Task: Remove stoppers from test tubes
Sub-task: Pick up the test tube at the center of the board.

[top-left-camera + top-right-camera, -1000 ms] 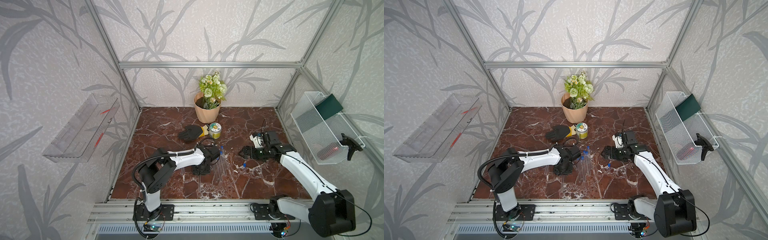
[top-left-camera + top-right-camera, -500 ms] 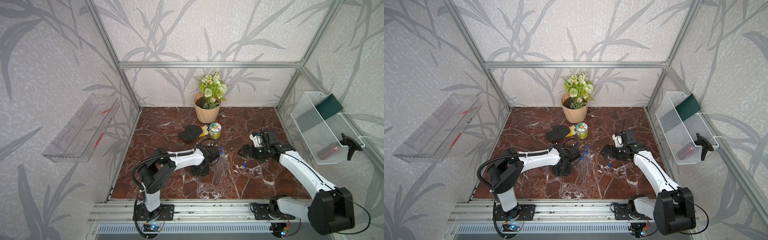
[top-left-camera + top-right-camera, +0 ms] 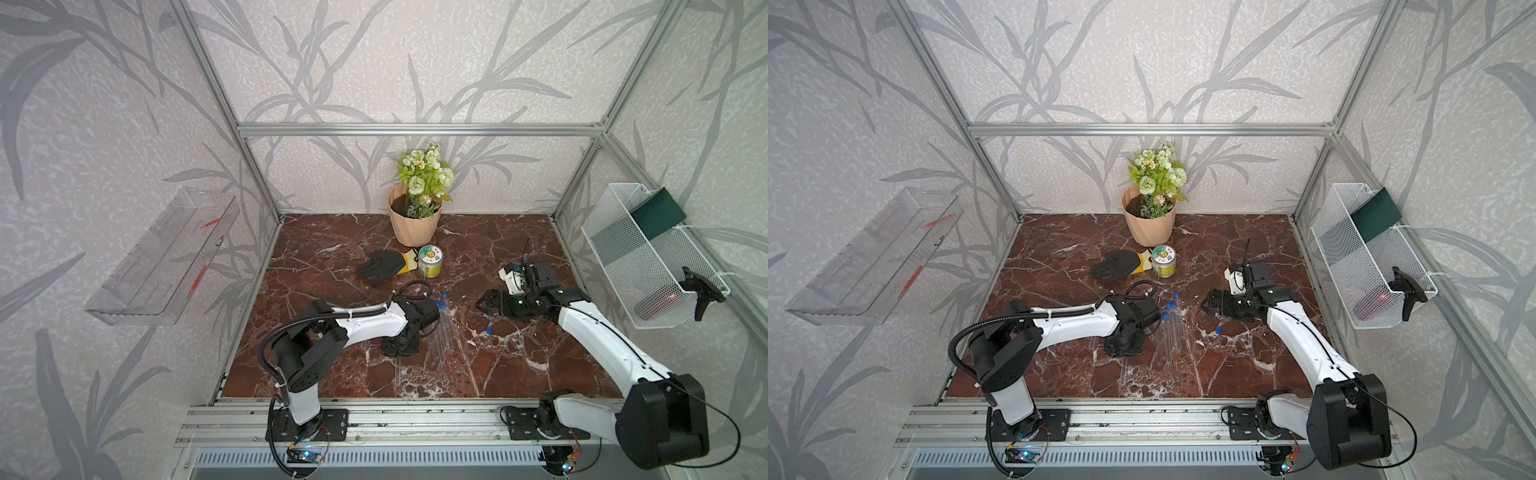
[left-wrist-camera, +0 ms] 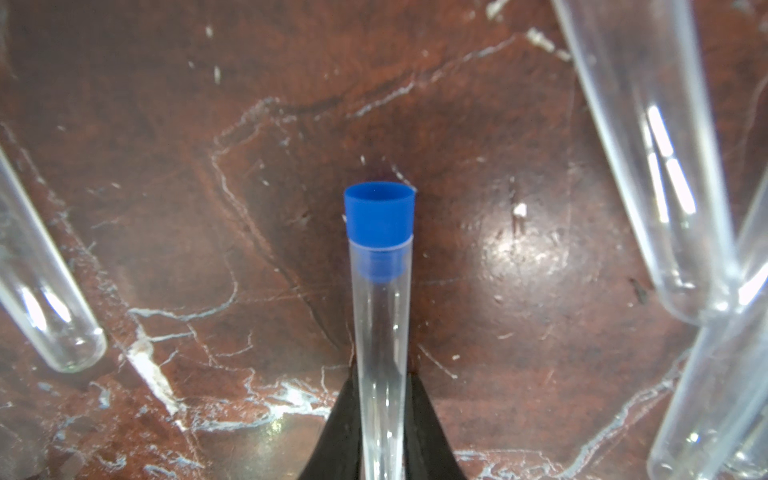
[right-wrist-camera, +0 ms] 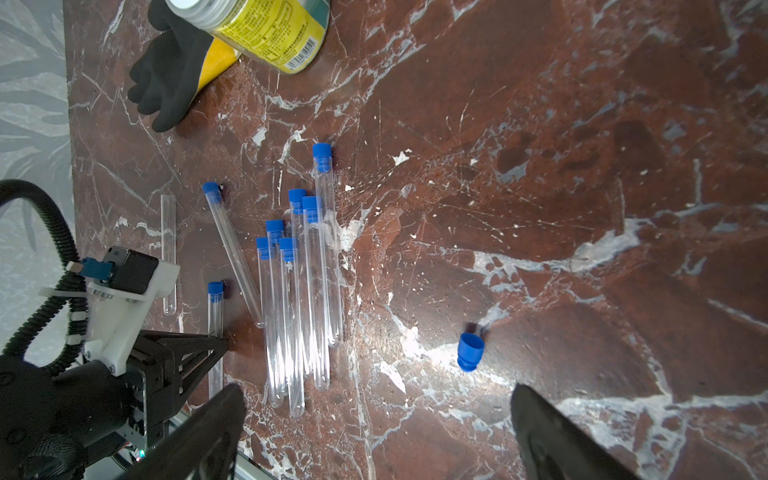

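While my left gripper (image 4: 380, 376) clamps one thin clear test tube (image 4: 380, 324) beside the clustered capped tubes (image 5: 299, 291), its bright-blue flanged plastic stopper (image 4: 379, 214) projects free; my right gripper (image 5: 376, 390), jaws spread wide, should close squarely on it and pull along the tube's axis.

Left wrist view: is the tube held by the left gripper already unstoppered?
No, the blue stopper sits plugged in the test tube that the left gripper clamps.
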